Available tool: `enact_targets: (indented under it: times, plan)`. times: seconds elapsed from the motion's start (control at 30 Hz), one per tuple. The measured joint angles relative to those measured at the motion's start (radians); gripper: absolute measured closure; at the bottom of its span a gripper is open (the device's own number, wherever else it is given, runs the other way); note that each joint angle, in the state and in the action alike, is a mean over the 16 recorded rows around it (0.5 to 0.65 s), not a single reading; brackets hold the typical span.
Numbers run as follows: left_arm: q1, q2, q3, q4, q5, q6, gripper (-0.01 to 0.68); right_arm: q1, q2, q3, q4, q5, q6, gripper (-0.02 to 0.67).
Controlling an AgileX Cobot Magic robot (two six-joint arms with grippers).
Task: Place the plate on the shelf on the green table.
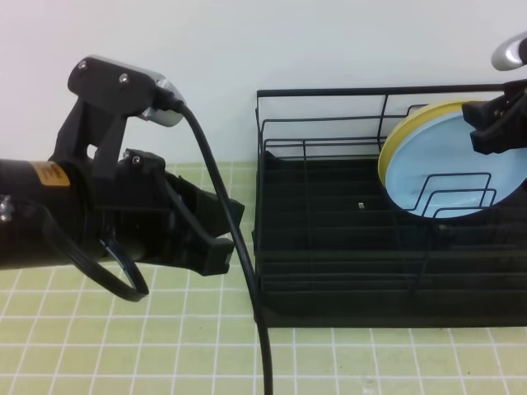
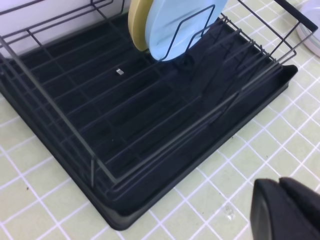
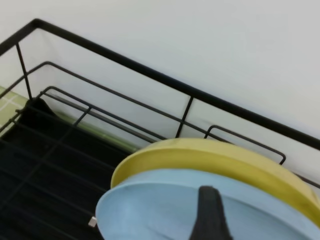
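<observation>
The right gripper (image 1: 500,125) is cut off at the edge of the high view, so only part of it shows; its jaws stand wide, one finger (image 3: 210,215) in front of the plate (image 1: 457,173), and a grip cannot be confirmed. Two plates stand on edge in the shelf (image 1: 329,271), the light blue plate just before the yellow plate (image 1: 412,123), behind a bent-wire divider (image 1: 457,197). The left gripper (image 1: 216,239) is closed and holds nothing, above the green table (image 1: 123,346).

Kitchen-like mock-up: dish rack (image 1: 387,239) on green tiled table (image 1: 123,346).
</observation>
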Motion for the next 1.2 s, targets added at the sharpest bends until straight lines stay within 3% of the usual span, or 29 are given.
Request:
enact_targets:
  times: [0.37,0.9,1.2]
  plan:
    - [-0.001,-0.002,0.0,0.0,0.035,0.007,0.673,0.0,-0.007,0.0,0.024,-0.003,-0.001,0.209]
    - [-0.002,-0.094,0.031,0.038,0.03,0.033,0.673,0.0,-0.306,0.035,0.038,0.171,0.006,0.606]
    - [-0.002,-0.265,0.204,0.041,-0.072,0.027,0.673,0.0,-0.681,0.25,0.046,0.239,0.033,0.646]
